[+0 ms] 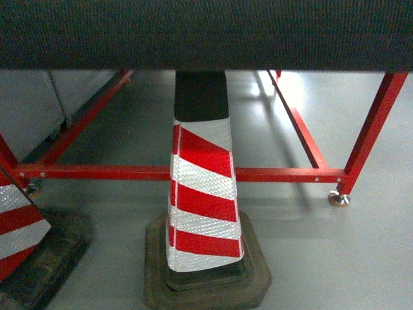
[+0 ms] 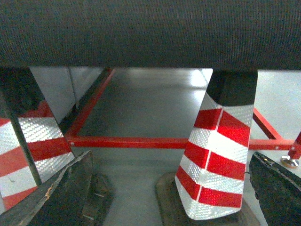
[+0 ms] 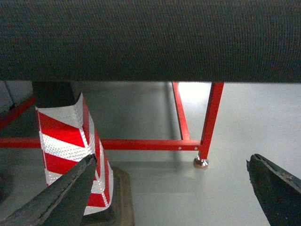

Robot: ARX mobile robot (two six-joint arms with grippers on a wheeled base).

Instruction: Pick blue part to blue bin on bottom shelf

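The blue part, the blue bin and the bottom shelf are out of view in all three views. My left gripper is open, hanging low over the grey floor. Its dark fingers stand wide apart at the frame's lower corners with nothing between them. My right gripper is open too, and floor, the red frame's foot and the edge of a striped cone show between its fingers. Neither gripper appears in the head view.
A dark table edge spans the top of every view. Beneath it runs a red metal frame with a footed leg. A red-and-white striped cone stands on a black base straight ahead. Another cone stands at the left.
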